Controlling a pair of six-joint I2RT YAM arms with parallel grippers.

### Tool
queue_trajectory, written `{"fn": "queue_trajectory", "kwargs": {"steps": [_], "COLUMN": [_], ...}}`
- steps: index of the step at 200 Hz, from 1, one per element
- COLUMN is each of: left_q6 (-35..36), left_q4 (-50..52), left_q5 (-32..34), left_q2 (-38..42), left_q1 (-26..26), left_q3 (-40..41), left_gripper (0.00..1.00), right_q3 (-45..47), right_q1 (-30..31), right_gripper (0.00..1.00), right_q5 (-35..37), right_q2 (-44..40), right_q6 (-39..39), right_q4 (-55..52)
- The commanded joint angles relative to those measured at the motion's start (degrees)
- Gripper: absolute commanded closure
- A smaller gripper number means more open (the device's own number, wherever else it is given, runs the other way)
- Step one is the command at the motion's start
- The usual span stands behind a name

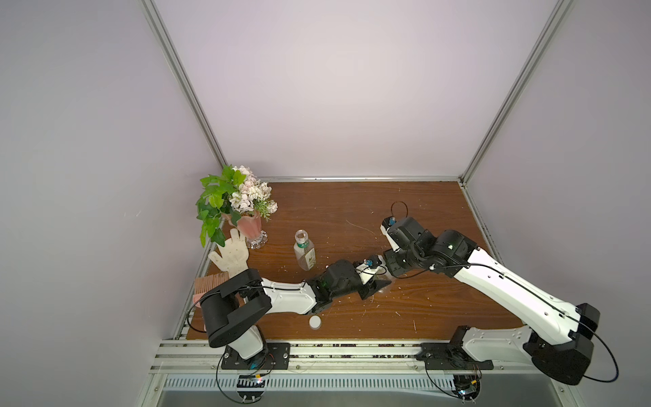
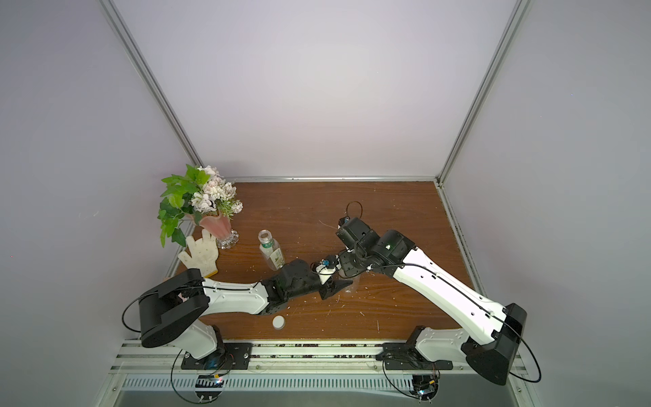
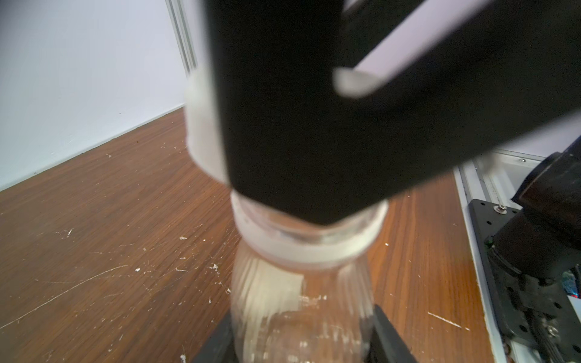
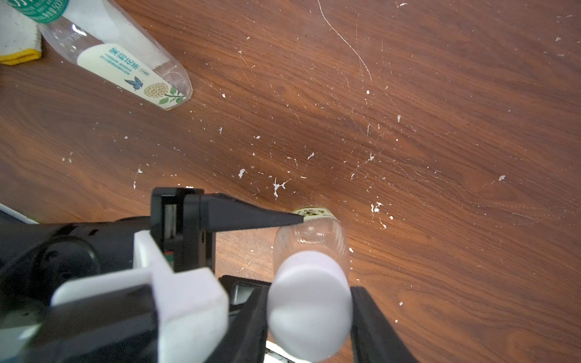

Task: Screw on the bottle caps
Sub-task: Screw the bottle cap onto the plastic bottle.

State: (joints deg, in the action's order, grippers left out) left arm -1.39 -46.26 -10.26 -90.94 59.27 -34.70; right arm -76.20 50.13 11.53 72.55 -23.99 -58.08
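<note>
A clear bottle with a cream label stands upright at the table's middle, and my left gripper is shut on its body, one finger on each side. Above its neck sits a white bottle cap; my right gripper is shut on that cap from above. In a top view the two grippers meet at this bottle. The other bottle stands uncapped to the left, its mouth open. A second white cap lies loose near the front edge, below my left arm.
A pink vase of flowers stands at the back left, with a white glove and a pinkish brush in front of it. White flecks dot the wooden table. Metal rails run along the front edge.
</note>
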Motion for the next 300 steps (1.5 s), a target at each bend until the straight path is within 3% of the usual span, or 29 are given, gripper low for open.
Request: {"fn": "queue_trajectory", "kwargs": {"steps": [1,300], "left_q6": [0.69,0.69], "left_q4": [0.98,1.0], "left_q5": [-0.69,1.25], "left_q2": [-0.56,-1.05], "left_q1": [0.76,0.72], "left_q3": [-0.88,-1.22], "left_gripper": [0.49,0.5], "right_q3": [1.03,1.42], "right_q1": [-0.05,-0.09], "right_gripper": [0.56,0.52], "right_q5": [0.05,-1.2], "right_q2": [0.22,-0.23], "right_q6": [0.02,0.25], "right_q4": [-0.42,-1.33]}}
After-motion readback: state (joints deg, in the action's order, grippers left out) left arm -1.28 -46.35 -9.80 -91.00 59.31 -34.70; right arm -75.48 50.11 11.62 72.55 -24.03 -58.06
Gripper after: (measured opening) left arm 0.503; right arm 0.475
